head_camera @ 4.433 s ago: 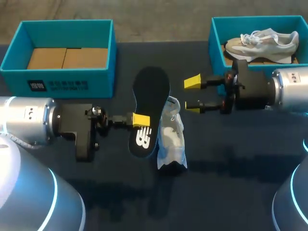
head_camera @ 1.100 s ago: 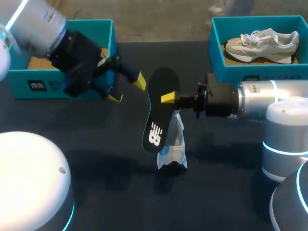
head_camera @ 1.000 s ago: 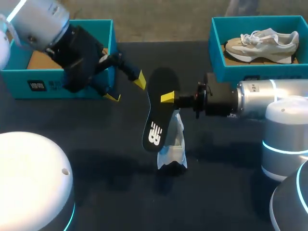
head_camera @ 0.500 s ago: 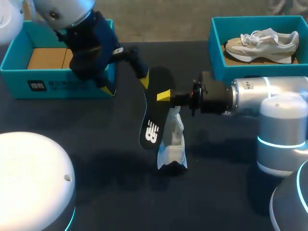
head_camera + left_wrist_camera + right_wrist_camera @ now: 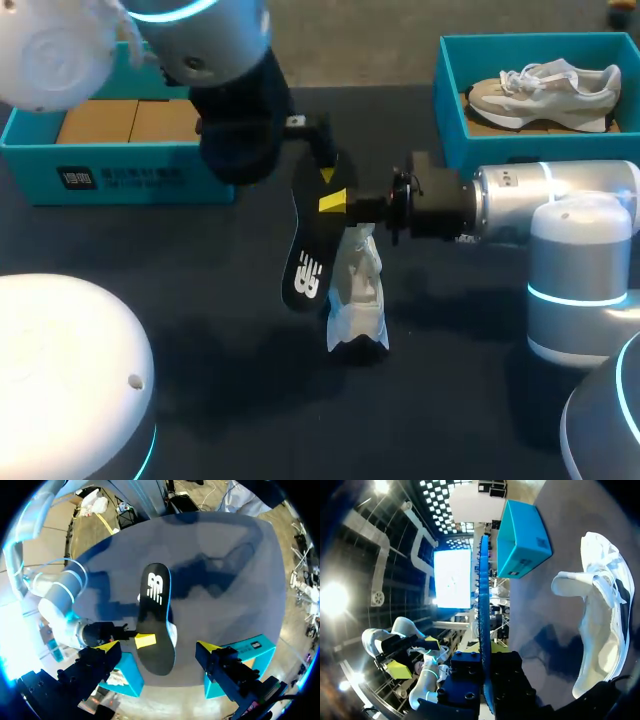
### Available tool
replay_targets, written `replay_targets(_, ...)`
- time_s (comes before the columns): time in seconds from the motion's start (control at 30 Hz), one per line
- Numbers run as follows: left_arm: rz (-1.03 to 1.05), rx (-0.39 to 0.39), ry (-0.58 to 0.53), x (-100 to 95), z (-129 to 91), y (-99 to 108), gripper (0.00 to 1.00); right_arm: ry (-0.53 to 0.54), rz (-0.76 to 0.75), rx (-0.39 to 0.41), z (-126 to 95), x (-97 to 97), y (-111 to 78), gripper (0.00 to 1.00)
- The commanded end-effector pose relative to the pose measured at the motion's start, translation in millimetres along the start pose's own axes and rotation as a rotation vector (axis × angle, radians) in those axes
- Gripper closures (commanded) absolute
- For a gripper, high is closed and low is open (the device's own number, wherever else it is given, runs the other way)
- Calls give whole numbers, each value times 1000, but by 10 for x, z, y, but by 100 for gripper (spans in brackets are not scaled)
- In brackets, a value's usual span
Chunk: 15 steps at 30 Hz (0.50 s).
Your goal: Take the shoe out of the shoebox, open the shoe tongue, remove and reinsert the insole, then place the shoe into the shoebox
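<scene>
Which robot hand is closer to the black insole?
Right. The right gripper is shut on the black insole, holding it near the white shoe. The left gripper hangs open over the insole, fingers on either side, not touching it.

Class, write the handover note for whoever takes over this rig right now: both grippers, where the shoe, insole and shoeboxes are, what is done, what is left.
Right gripper: shut on the black insole, held roughly flat above the table.
Left gripper: open, fingers either side of the insole's end away from the logo, apparently not touching.
White shoe: on the table under the insole, out of its box.
Teal shoebox at left: no shoe showing inside. Second shoebox at right holds a grey sneaker.
Done: shoe out, insole removed. To do: reinsert insole, put shoe into shoebox.
</scene>
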State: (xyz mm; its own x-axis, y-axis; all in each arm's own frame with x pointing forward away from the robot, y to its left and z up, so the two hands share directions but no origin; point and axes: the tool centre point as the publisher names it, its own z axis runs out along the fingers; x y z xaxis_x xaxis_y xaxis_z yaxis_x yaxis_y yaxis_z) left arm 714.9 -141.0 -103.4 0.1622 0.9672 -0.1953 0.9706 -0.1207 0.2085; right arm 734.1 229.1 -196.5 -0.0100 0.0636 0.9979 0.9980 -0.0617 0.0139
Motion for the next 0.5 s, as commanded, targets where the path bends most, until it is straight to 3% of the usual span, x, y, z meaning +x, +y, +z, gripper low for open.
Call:
replay_targets(0.03,-4,16,79,-67,42,80,0,-13,4,0,7,35,-33,100)
replay_targets(0.5,-18,29,71,-212,135,247,0,-5,13,18,36,25,-49,100)
